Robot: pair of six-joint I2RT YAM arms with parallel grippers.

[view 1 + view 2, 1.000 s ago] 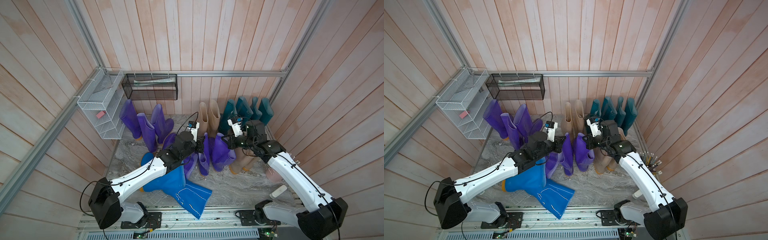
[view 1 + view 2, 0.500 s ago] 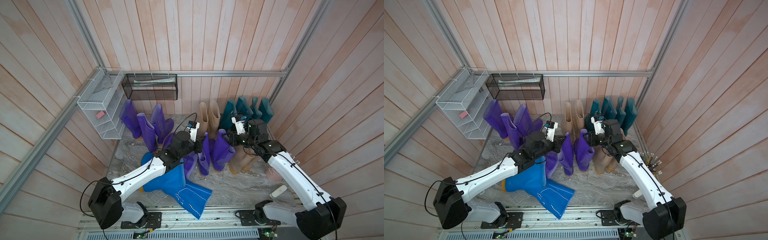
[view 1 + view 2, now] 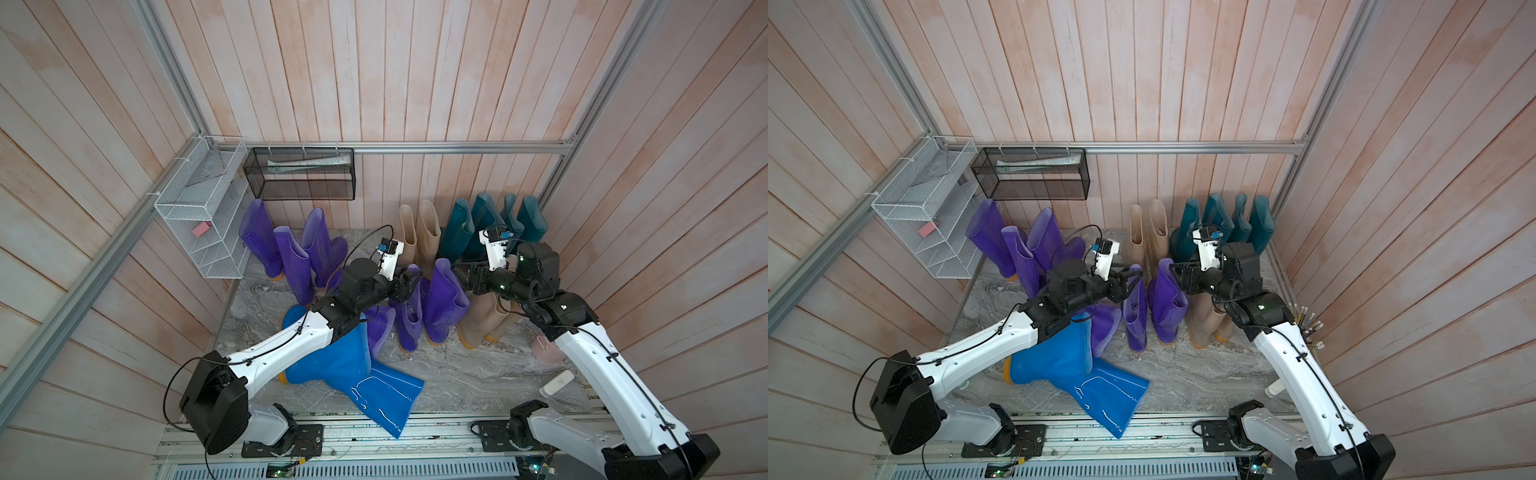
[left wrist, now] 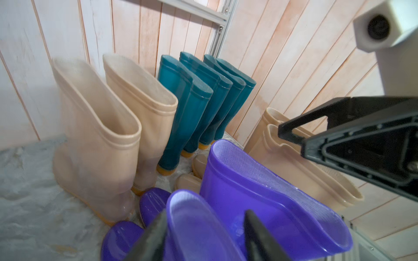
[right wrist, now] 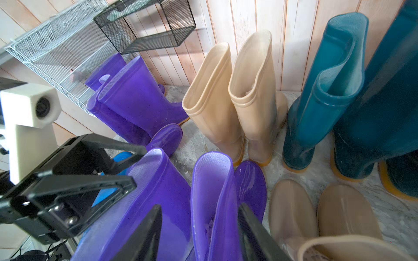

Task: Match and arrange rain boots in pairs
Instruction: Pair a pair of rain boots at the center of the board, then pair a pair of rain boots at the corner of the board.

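My left gripper [image 4: 206, 212], wide, straddles the cuff of a glossy purple boot [image 4: 187, 228], my right gripper [image 5: 200, 206] likewise its twin [image 5: 212, 180] (both translucent, standing) on the floor [image 3: 457, 374] before beige boots [image 3: 417, 237].

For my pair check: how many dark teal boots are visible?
4 dark teal boots: upright in one row against the back wall, right corner. None seems hidden.

left gripper [image 4: 205, 217] spread wide, right gripper [image 5: 200, 210] parted

White arm links [image 3: 282, 351], black joints [image 3: 216, 403], thin black cables [image 3: 165, 399], white wrist cameras [image 3: 390, 259].
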